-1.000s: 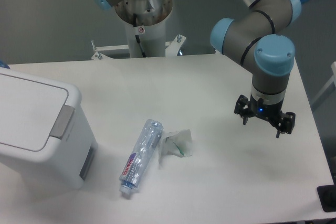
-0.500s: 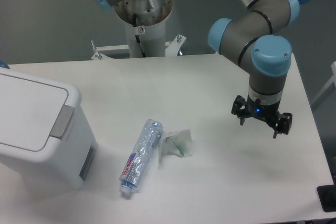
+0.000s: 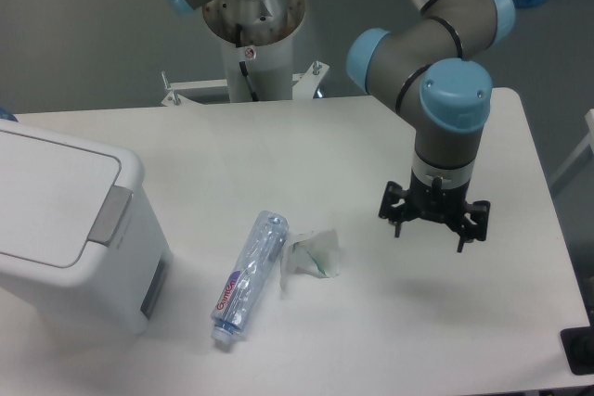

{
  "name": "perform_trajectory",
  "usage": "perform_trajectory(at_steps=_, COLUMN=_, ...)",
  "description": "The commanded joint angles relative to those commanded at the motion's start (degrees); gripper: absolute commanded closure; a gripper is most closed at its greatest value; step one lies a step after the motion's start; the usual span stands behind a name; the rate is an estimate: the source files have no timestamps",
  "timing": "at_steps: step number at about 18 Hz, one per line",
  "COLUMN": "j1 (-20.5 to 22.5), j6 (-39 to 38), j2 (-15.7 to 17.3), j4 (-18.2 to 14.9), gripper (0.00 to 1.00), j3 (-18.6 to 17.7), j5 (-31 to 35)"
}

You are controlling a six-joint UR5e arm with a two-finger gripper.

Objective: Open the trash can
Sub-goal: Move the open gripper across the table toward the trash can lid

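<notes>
While the bin sits untouched, the arm is the only thing that differs from the earlier frames.

Arm: it has shifted toward the left of the view and slightly lower, closer to the middle of the counter (image 3: 278, 150) than a second ago.
Fingers (image 3: 430, 230): spread wide, holding nothing, pointing down above the counter right of centre.
Bin (image 3: 65, 229): at the left edge of the counter, in the same place as before, well apart from the fingers.
Bin look: large, white, boxy, with rounded corners; its flat lid (image 3: 46, 194) lies shut.
Tab (image 3: 110, 214): grey, rectangular, on the rim facing the middle of the counter.
Bottle (image 3: 248, 277): clear, crushed, lying on its side just right of the bin, unmoved.
Wrapper (image 3: 312, 254): crumpled, whitish, just beside the bottle, between bin and fingers, unmoved.
</notes>
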Motion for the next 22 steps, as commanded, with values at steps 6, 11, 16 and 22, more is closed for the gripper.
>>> perform_trajectory(at_steps=6, j1=-1.31, j6=-10.55, j2=3.52, j4=0.17, gripper=0.0, j3=-0.44, j5=-12.51)
perform_trajectory(at_steps=11, j1=-3.51, j6=-15.29, j2=7.82, j4=0.17, gripper=0.0, j3=-0.27, j5=-16.55)
perform_trajectory(at_steps=16, j1=-9.04, j6=-16.89, j2=10.03, j4=0.52, gripper=0.0, j3=-0.7, j5=-17.26)
perform_trajectory(at_steps=22, j1=-16.34, j6=-17.59, j2=10.11, j4=3.87, gripper=0.0, j3=-1.06, j5=-17.09)
